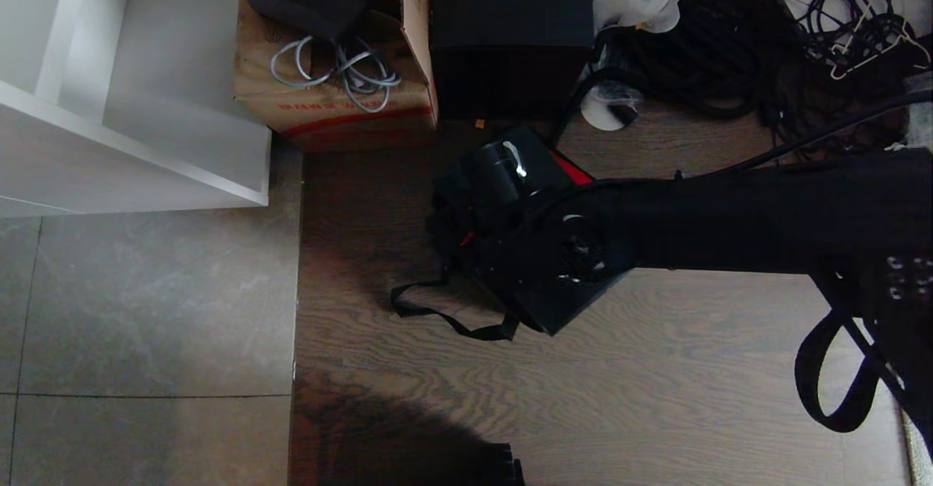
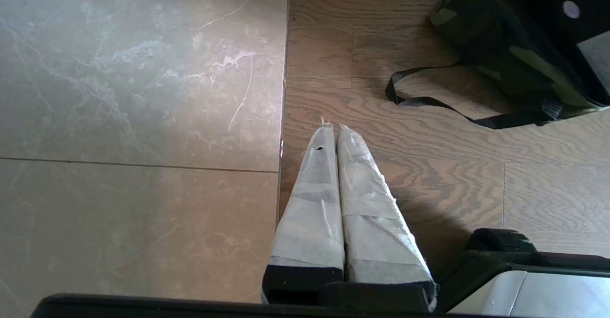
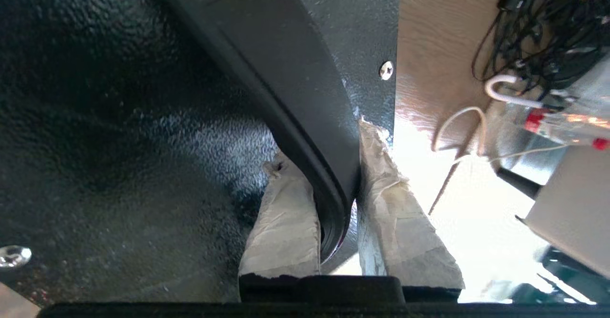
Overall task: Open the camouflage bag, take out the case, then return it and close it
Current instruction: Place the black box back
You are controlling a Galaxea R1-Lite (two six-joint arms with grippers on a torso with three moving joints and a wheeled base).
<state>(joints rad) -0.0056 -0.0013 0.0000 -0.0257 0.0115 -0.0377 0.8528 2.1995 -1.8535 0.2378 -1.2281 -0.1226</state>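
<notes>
My right gripper [image 3: 324, 146] is shut on the smooth black handle [image 3: 295, 94] of the case [image 3: 119, 117], a black pebbled panel with silver rivets that fills most of the right wrist view. From the head, my right arm [image 1: 729, 224] reaches in from the right over the camouflage bag [image 1: 455, 209] on the wooden floor and hides the gripper. The bag's black strap [image 1: 444, 318] trails toward me. The left wrist view shows the bag's camouflage side [image 2: 486, 36] far off. My left gripper [image 2: 333, 127] is parked above the floor, shut and holding nothing.
Behind the bag stand a brown cardboard box [image 1: 335, 56] holding grey cables and a taller plain black box [image 1: 510, 27]. A tangle of black cables [image 1: 729, 34] lies at the back right. A white shelf unit [image 1: 131, 107] and grey tiles [image 1: 146, 311] are on the left.
</notes>
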